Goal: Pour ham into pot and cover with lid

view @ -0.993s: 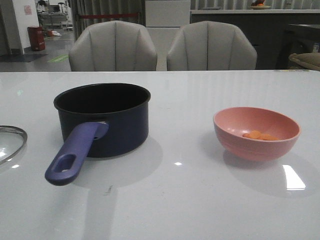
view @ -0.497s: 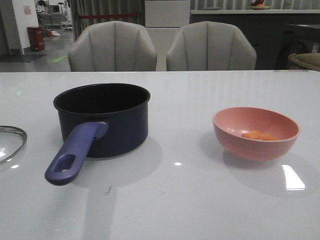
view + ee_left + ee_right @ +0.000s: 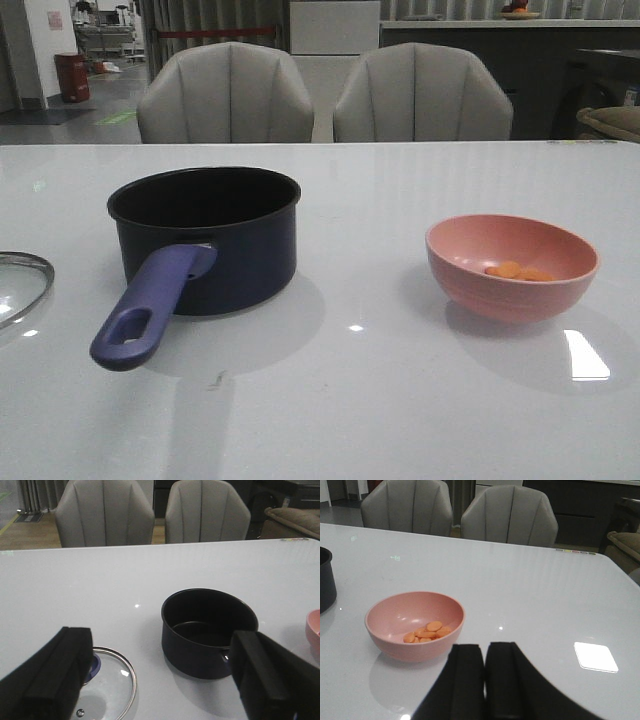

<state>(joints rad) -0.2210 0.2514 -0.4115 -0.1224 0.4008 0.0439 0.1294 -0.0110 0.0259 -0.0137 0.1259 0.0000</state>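
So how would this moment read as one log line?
orange-pink ham chunks in pink bowl | navy saucepan empty | glass lid on table | left gripper open | right gripper shut

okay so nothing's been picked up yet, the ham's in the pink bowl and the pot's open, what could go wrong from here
1. The ham is a few small loose pieces low in the pink bowl; a quick tip could scatter some past the pot.
2. The pot's handle juts toward the robot, so an arm crossing could knock it.
3. The lid lies flat on the glossy table and might slide if the open left gripper misses its knob.
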